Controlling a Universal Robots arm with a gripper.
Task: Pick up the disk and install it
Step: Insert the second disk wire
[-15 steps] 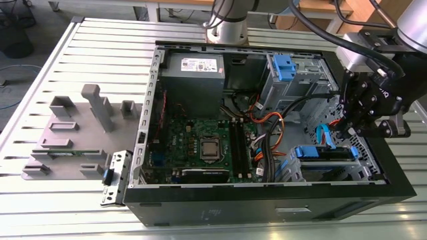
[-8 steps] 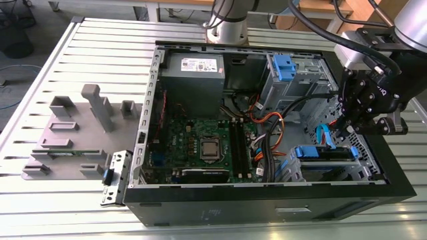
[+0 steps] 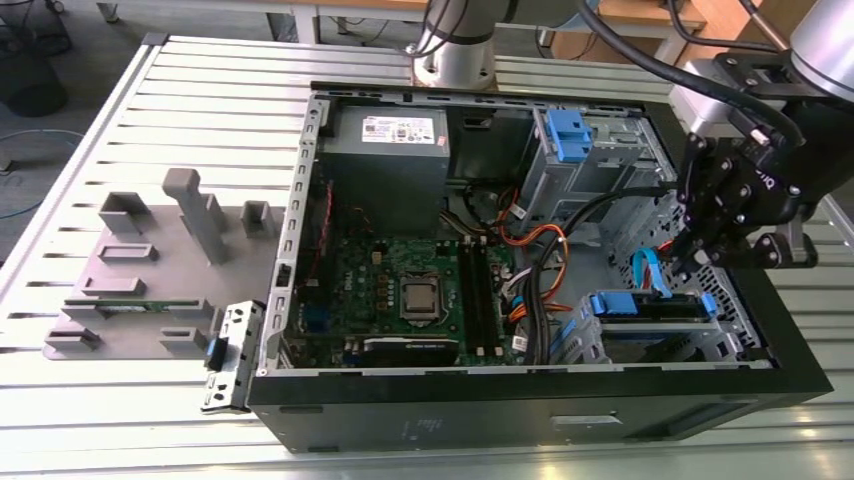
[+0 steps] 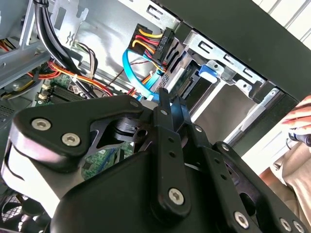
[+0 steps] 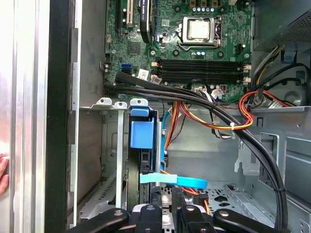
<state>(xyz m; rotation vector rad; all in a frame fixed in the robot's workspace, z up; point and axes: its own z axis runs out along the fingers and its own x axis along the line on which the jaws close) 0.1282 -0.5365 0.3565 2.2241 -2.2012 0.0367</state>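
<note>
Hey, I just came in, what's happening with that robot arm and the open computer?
A robot arm has its end effector lowered into an open desktop computer case, at the drive cage on the exterior view's right. The disk, in its blue carrier, sits upright in the cage's slot, with the end effector just above its edge in the first wrist view. Blue data and power cables hang close by. A person's hand waits outside the case.

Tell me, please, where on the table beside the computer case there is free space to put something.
The slatted table is bare between the grey fixture plate and the far edge, and along its near edge. Inside the case, cables crowd the middle; the gripper hangs by the disk.
</note>
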